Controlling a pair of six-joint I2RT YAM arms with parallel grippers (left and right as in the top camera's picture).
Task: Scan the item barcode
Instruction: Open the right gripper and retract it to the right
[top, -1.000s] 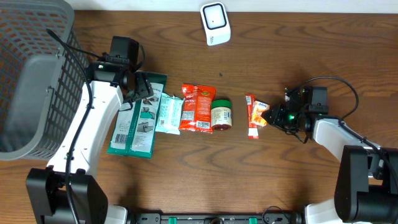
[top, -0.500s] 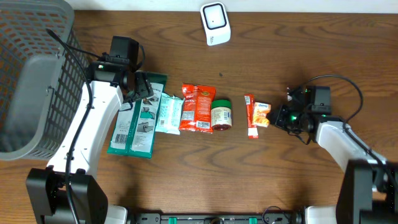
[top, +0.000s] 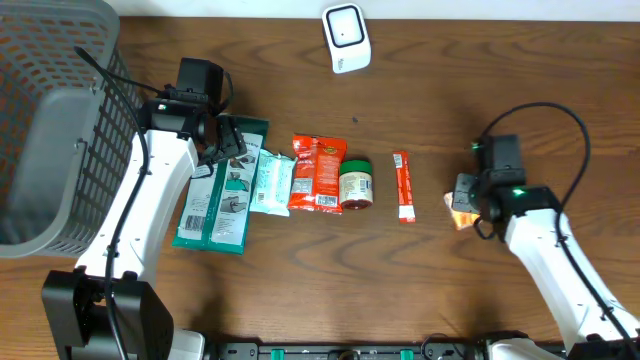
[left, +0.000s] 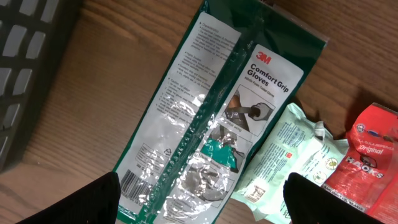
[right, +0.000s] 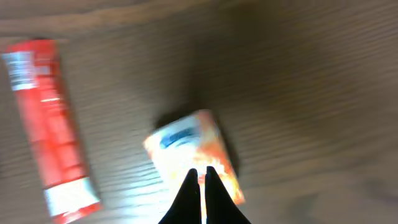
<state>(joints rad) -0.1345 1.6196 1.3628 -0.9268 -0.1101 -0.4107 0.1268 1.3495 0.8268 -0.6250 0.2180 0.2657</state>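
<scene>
The white barcode scanner (top: 346, 38) lies at the table's far edge. A small orange packet (top: 461, 214) (right: 186, 146) sits at the tip of my right gripper (top: 460, 203) (right: 200, 171), whose fingers are shut above it, right of the red stick pack (top: 403, 186) (right: 50, 124); the right wrist view is blurred. My left gripper (top: 228, 145) (left: 202, 199) hovers open over the green 3M gloves pack (top: 222, 190) (left: 211, 112), with nothing between its fingers (left: 93, 199).
A grey basket (top: 50, 120) fills the left side. A row lies mid-table: a mint-green packet (top: 270, 182) (left: 289, 162), red snack bags (top: 317, 173) (left: 367, 155) and a small jar (top: 355, 186).
My right gripper closed on the orange packet and drew it right and toward the front, away from the red stick. The left arm stayed still.
</scene>
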